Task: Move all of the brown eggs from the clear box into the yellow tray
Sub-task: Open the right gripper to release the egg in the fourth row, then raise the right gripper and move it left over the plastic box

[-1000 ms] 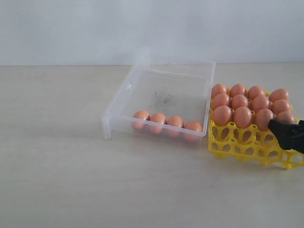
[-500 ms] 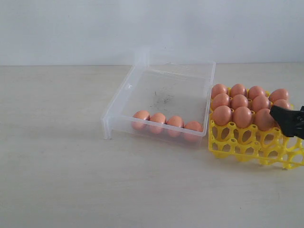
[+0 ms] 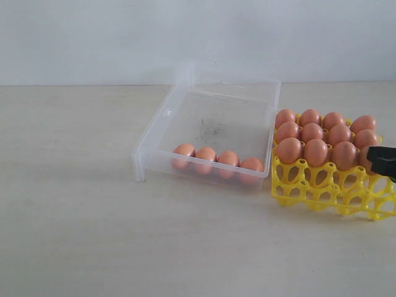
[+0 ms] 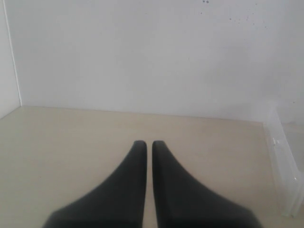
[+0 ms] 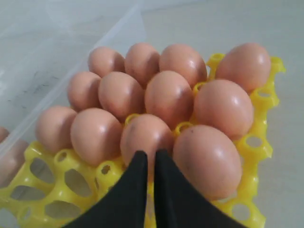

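Brown eggs (image 5: 168,97) in the yellow tray (image 5: 265,128) lie just beyond the right jaws, clenched empty; left jaws clenched too.

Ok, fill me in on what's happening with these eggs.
A two-armed robot is moving brown eggs from the clear box into the yellow tray. Twelve sit in the tray; four lie along the box's near wall. The right claw is shut and empty by the tray; the left claw is shut, empty, away from the eggs.
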Robot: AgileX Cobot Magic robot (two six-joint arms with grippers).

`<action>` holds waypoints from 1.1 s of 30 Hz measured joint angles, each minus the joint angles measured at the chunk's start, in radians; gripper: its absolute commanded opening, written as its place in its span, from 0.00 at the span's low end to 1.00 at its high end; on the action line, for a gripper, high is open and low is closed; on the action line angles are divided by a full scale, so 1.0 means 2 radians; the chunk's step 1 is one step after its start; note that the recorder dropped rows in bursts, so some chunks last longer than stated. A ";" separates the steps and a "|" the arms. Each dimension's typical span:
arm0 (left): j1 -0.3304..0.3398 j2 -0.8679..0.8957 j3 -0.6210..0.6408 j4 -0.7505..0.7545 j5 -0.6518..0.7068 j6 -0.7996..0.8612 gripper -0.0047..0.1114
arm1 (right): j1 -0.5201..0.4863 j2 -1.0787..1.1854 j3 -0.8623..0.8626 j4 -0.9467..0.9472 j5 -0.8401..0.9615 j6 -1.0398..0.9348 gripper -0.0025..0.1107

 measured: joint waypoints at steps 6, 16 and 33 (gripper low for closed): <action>0.000 0.000 0.000 0.000 0.000 0.000 0.07 | 0.000 0.000 0.000 0.012 0.045 0.025 0.02; 0.000 0.000 0.000 0.000 0.000 0.000 0.07 | 0.000 0.037 0.000 0.051 0.030 -0.001 0.02; 0.000 0.000 0.000 0.000 0.000 0.000 0.07 | 0.000 0.040 0.000 0.049 0.039 0.023 0.02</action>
